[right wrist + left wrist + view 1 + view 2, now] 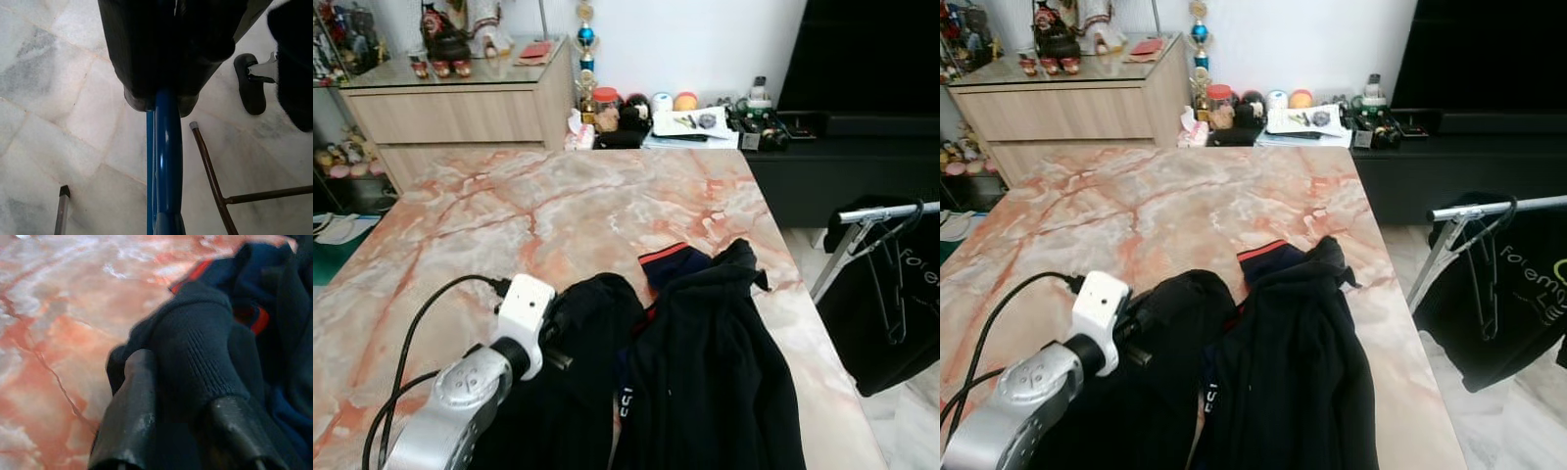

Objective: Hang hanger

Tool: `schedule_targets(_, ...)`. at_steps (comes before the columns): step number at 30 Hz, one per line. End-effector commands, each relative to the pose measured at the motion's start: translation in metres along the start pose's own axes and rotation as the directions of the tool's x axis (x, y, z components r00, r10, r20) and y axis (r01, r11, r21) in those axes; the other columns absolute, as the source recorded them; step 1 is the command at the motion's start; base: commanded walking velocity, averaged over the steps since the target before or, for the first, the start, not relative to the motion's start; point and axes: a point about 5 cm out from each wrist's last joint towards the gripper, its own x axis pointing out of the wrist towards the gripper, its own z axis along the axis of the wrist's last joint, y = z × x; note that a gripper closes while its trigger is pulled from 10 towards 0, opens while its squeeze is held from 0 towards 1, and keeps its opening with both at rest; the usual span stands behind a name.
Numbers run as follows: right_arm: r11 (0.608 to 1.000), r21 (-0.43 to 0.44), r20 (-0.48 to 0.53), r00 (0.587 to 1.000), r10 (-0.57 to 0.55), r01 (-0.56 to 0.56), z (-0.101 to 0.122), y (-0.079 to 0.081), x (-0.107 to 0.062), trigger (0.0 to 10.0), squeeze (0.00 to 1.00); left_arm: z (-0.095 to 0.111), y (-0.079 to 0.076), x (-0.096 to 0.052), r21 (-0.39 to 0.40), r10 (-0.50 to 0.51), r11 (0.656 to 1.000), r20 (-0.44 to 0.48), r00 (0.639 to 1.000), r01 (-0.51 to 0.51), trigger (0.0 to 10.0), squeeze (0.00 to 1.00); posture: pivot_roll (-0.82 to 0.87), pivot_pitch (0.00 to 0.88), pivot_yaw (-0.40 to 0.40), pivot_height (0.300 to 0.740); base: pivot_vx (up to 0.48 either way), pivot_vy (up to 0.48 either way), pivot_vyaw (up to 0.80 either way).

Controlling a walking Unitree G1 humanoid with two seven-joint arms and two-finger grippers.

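Left gripper (181, 431) is at the table's (558, 206) 7 o'clock, its matte black fingers (132, 416) standing apart at a fold of the ribbed dark knit garment (705, 372), red-trimmed at the collar. The marble top is glossy, veined pink and white. Right gripper (164, 100) is clamped on a smooth blue hanger (166, 166) above pale floor tiles (54, 88). At 3 o'clock, a metal rack (886, 211) carries wire hangers (891, 284) and a black shirt (1518, 313) lettered "Forem", the rest cut off.
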Motion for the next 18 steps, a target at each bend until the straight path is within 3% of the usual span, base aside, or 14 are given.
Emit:
schedule_targets(1, 1.000, 0.003, 0.001, 1.000, 0.026, -0.026, 0.001, 0.013, 0.000, 10.0, 0.00, 0.000, 0.001, -0.009, 0.036, -0.029, 0.999, -0.023, 0.999, 0.029, 10.0, 1.00, 0.07, 0.075, 0.040, 0.740, 0.000, 0.000, 0.00)
schedule_targets(3, 0.999, -0.002, 0.005, 0.999, 0.035, -0.035, 0.004, 0.021, 0.001, 10.0, 0.00, -0.001, 0.001, -0.016, 0.091, -0.083, 0.992, -0.049, 0.995, 0.087, 10.0, 1.00, 0.07, 0.075, 0.038, 0.740, 0.000, 0.000, 0.00)
schedule_targets(7, 0.999, -0.004, 0.013, 0.999, 0.042, -0.042, 0.010, 0.028, 0.002, 10.0, 0.00, 0.002, 0.004, -0.021, 0.085, -0.124, 0.988, -0.044, 0.991, 0.127, 10.0, 1.00, 0.07, 0.074, 0.039, 0.740, 0.000, 0.000, 0.00)
schedule_targets(12, 0.999, -0.001, 0.023, 0.999, 0.043, -0.043, 0.014, 0.031, 0.002, 10.0, 0.00, -0.005, 0.014, -0.039, 0.088, -0.168, 0.980, -0.096, 0.981, 0.176, 10.0, 1.00, 0.07, 0.073, 0.039, 0.740, 0.000, 0.000, 0.00)
schedule_targets(13, 0.999, 0.002, 0.020, 0.999, 0.037, -0.037, 0.012, 0.027, 0.002, 10.0, 0.00, -0.006, 0.024, -0.047, 0.082, -0.146, 0.984, -0.107, 0.984, 0.155, 10.0, 1.00, 0.07, 0.073, 0.039, 0.740, 0.000, 0.000, 0.00)
schedule_targets(16, 0.999, 0.001, 0.018, 0.999, 0.034, -0.034, 0.011, 0.025, 0.002, 10.0, 0.00, -0.005, 0.033, -0.054, 0.068, -0.107, 0.991, -0.092, 0.990, 0.113, 10.0, 1.00, 0.07, 0.073, 0.037, 0.740, 0.000, 0.000, 0.00)
schedule_targets(18, 0.999, 0.002, 0.017, 0.999, 0.032, -0.032, 0.011, 0.024, 0.002, 10.0, 0.00, 0.000, 0.049, -0.061, 0.025, -0.003, 1.000, -0.041, 0.999, 0.004, 10.0, 1.00, 0.08, 0.073, 0.036, 0.740, 0.000, 0.000, 0.00)
